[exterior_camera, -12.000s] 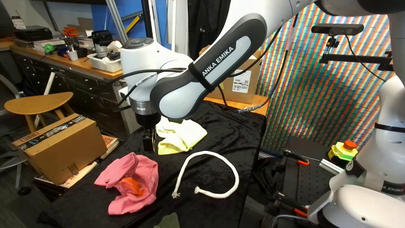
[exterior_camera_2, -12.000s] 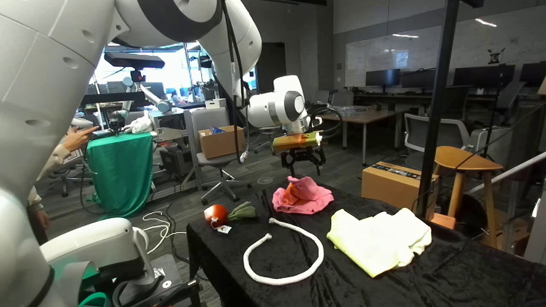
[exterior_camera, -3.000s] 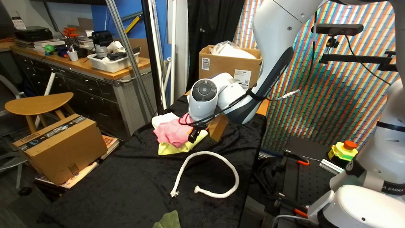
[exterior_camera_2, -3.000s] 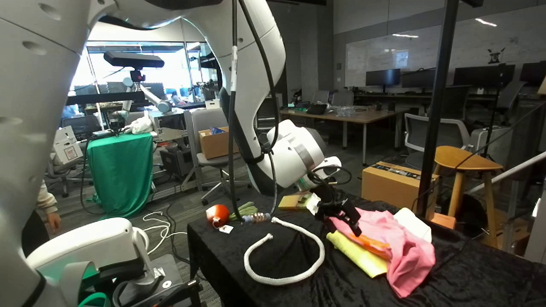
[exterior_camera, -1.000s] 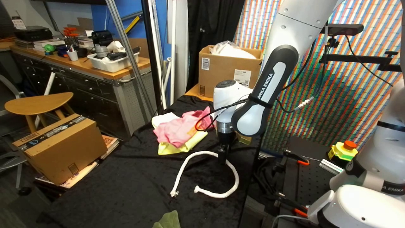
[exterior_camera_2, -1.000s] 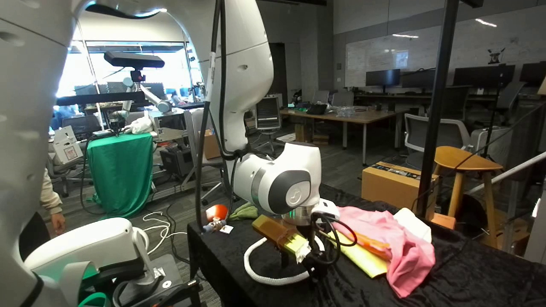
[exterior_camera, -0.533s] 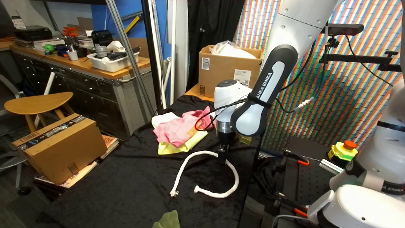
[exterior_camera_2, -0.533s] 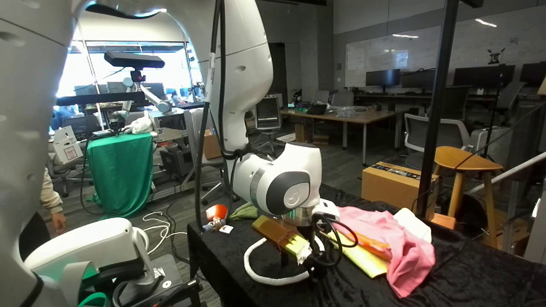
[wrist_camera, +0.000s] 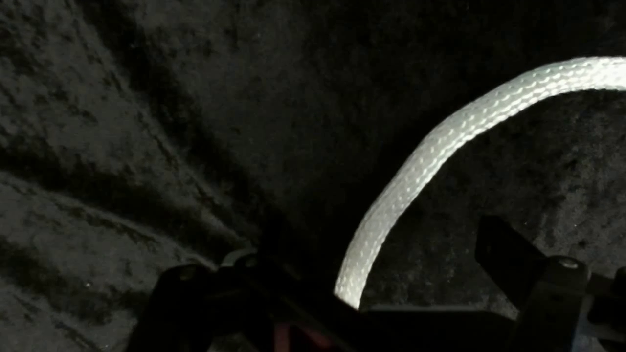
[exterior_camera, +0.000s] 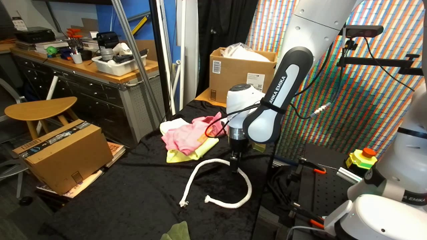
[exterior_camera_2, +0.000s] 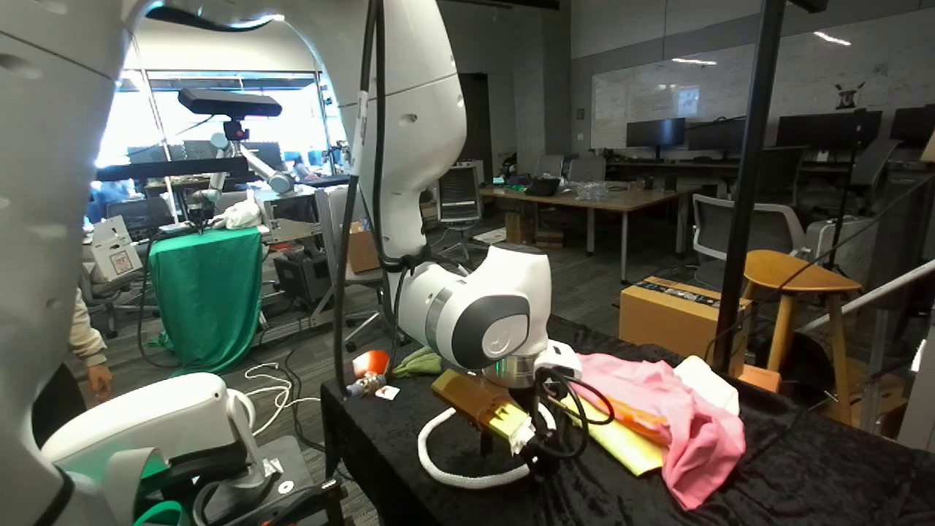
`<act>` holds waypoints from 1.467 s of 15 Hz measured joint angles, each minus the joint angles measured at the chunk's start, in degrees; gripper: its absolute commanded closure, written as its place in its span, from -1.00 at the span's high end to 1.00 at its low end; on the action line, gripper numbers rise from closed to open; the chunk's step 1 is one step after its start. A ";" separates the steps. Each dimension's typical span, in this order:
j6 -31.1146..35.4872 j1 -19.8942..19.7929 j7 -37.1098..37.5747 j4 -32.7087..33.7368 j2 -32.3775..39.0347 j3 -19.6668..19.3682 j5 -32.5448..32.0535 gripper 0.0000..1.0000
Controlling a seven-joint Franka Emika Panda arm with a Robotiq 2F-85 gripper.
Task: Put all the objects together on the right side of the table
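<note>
Your hand [wrist_camera: 380, 232] is spread wide astride the braided white rope [wrist_camera: 425, 156], low in wrist view, likely so you can pinch and pile it with the pink cloth [exterior_camera: 185, 138]

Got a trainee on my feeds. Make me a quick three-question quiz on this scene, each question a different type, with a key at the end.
1. True or false: the pink cloth lies on top of the yellow-and-white fabric.

2. Short answer: do the two ends of the white rope meet?

3. Multiple choice: in the wrist view, what shows between the fingers of the gripper?
A) the pink cloth
B) the white rope
C) the yellow-and-white fabric

Key:
1. True.
2. No; they lie apart.
3. B; the gripper is open, and whether it touches the white rope is not clear.
</note>
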 measured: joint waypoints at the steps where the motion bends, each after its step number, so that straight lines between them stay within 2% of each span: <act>1: 0.00 -0.12 -0.31 -0.02 0.01 0.11 0.24 1.00; 4: 0.00 -0.41 -1.11 -0.08 0.01 0.39 0.97 1.00; 6: 0.00 -0.59 -1.73 -0.10 0.01 0.55 1.64 0.86; 7: 0.01 -0.72 -2.08 -0.10 0.02 0.66 1.93 0.58; 8: 0.00 -0.94 -2.47 -0.10 0.03 0.86 2.30 0.39; 15: 0.04 -4.08 -6.16 -0.10 0.05 3.34 5.76 -0.71; 18: 0.04 -5.50 -7.87 -0.10 0.06 4.40 7.13 -0.86; 22: 0.04 -6.80 -9.44 -0.09 0.02 5.56 8.33 -0.79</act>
